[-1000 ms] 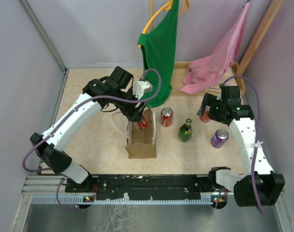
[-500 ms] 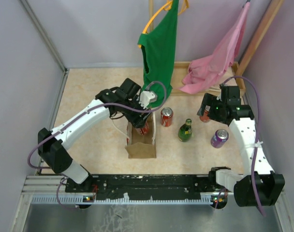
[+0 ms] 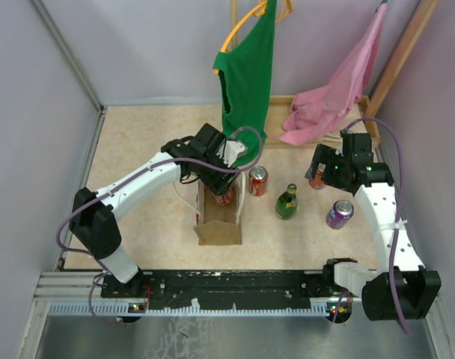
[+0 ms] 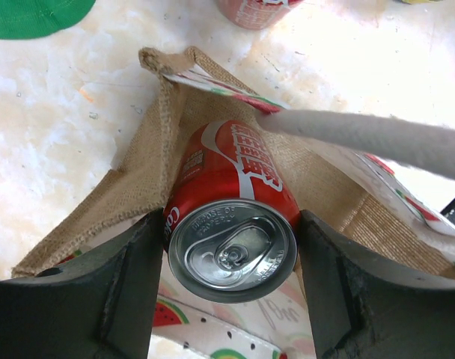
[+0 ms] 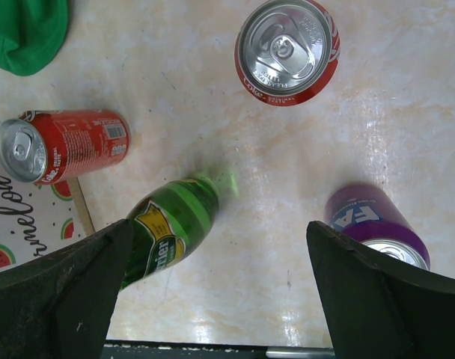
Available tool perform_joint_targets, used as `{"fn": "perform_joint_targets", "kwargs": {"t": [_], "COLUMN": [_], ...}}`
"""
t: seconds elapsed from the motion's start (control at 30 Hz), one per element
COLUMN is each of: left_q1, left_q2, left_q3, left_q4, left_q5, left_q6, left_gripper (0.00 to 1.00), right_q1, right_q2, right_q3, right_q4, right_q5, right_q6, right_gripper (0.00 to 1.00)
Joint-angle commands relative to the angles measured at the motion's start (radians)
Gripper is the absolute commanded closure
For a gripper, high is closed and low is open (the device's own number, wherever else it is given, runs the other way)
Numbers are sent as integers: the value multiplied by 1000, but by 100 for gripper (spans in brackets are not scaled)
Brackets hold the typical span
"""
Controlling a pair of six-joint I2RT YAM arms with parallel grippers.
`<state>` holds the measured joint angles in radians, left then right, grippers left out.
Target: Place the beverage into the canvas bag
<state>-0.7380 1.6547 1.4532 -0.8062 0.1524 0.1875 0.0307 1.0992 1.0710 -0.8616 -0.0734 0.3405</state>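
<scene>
Lowered further, red can (image 4: 231, 217) sits between left jaws, inside canvas bag (image 4: 147, 170).

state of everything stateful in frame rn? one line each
canvas bag: upright, mouth open
held red can: sealed, upright, in bag mouth, gripped
left gripper: shut on held red can
right gripper: open, empty
red can by bag: upright, sealed
right-side red can: upright, sealed
purple can: upright, sealed
green bottle: upright, closure too blurred to tell

Coarse woven canvas bag (image 4: 147, 163), glossy metal can (image 4: 232, 218)
</scene>
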Motion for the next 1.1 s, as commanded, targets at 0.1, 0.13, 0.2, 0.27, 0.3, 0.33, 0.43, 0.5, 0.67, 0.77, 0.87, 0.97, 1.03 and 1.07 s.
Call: {"fn": "perform_joint_targets", "kwargs": {"t": [0.1, 0.13, 0.2, 0.27, 0.3, 0.33, 0.43, 0.5, 0.67, 0.77, 0.87, 0.97, 1.03, 1.07], "left_q1": [-6, -6, -6, -6, -6, -6, -6, -6, -6, -6, -6, -6, -6, -6], "left_q2": [14, 16, 20, 26, 29, 32, 38, 41, 51, 54, 56, 57, 61, 62], "left_q3": [-17, -24, -36, -41, -43, -45, -46, -49, -63, -66, -67, -65, -64, -61], "left_q4": [103, 109, 119, 126, 131, 134, 140, 142, 159, 172, 183, 194, 198, 201], "left_q5": [-35, -40, -48, -55, -59, -61, -67, -73, -78, -76, -81, -77, -73, -73], "left_q6": [-24, -24, -25, -28, -31, -32, -38, -45, -69, -84, -97, -105, -109, -111], "left_gripper": [100, 100, 100, 100, 100, 100, 100, 100, 100, 100, 100, 100, 100, 100], "right_q1": [6, 6, 5, 6, 6, 5, 5, 8, 7, 7, 8, 6, 7, 8], "right_q2": [-27, -27, -27, -27, -27, -29, -32, -33, -35, -46, -54, -51, -47, -43], "right_q3": [9, 9, 10, 14, 17, 21, 51, 73, 78, 57, 46, 44, 46, 47], "right_q4": [1, 0, -2, -2, -1, 3, 18, 19, 8, 17, 19, 15, 16, 17], "right_q5": [-3, -3, -1, -4, -7, -15, -80, -113, -107, -117, -114, -111, -114, -114], "right_q6": [-13, -12, -14, -15, -16, -19, -34, -37, -44, -26, -20, -22, -23, -23], "right_gripper": [1, 1, 1, 1, 1, 1, 5, 7, 7, 7, 7, 6, 6, 6]}}
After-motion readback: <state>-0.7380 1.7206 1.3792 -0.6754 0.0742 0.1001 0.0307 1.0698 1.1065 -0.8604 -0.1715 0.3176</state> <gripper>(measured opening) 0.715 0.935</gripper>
